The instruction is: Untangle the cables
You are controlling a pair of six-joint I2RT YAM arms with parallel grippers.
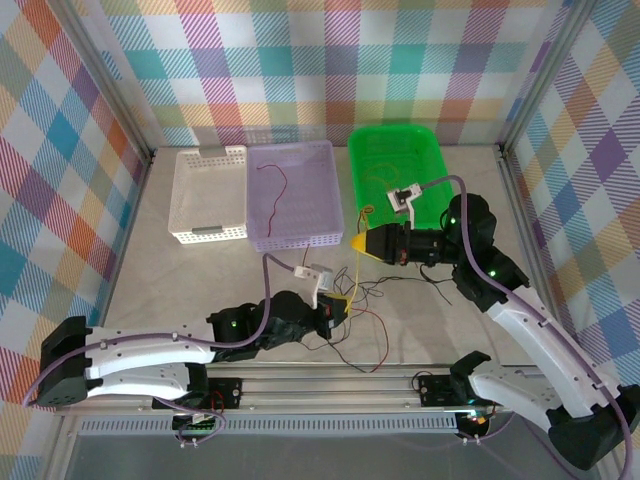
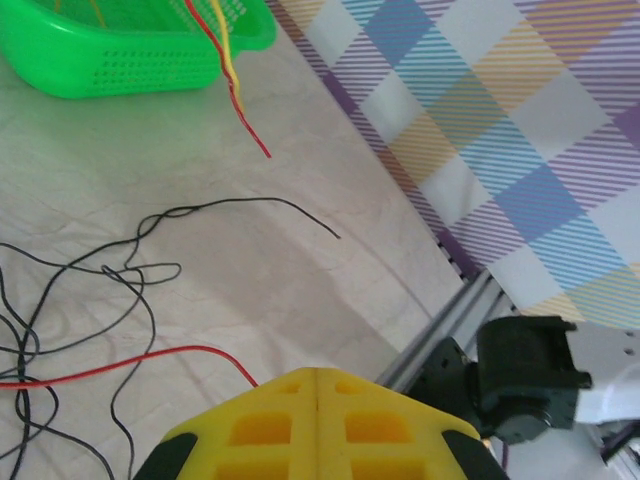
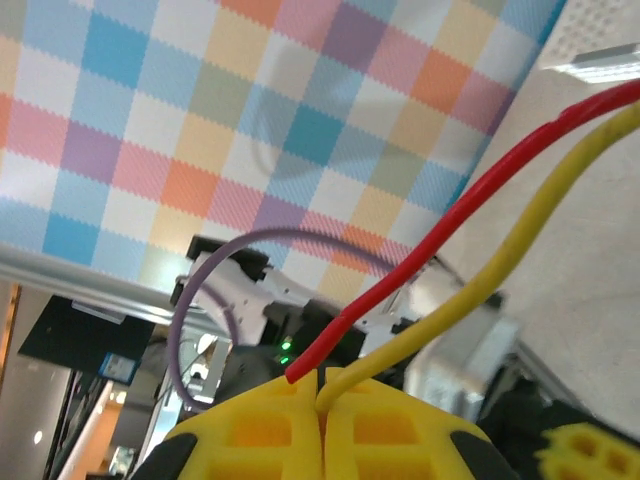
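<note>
My right gripper (image 1: 356, 243) (image 3: 322, 378) is shut on two cables, a red one (image 3: 470, 200) and a yellow one (image 3: 520, 235), which leave its closed tips side by side. They hang in front of the green basket (image 2: 100, 60) as the red and yellow pair (image 2: 228, 60). Loose black cables (image 2: 140, 270) (image 1: 385, 290) lie tangled on the table with another red cable (image 2: 150, 355) that runs under my left gripper (image 2: 315, 372) (image 1: 343, 305). That gripper is shut, high over the tangle, and nothing shows in its seam.
Three baskets stand at the back: white (image 1: 205, 235), lilac (image 1: 290, 238) with a red wire (image 1: 275, 185) in it, and green (image 1: 395, 130) with a thin wire inside. The aluminium rail (image 2: 440, 335) and a black motor (image 2: 525, 375) lie close on the right.
</note>
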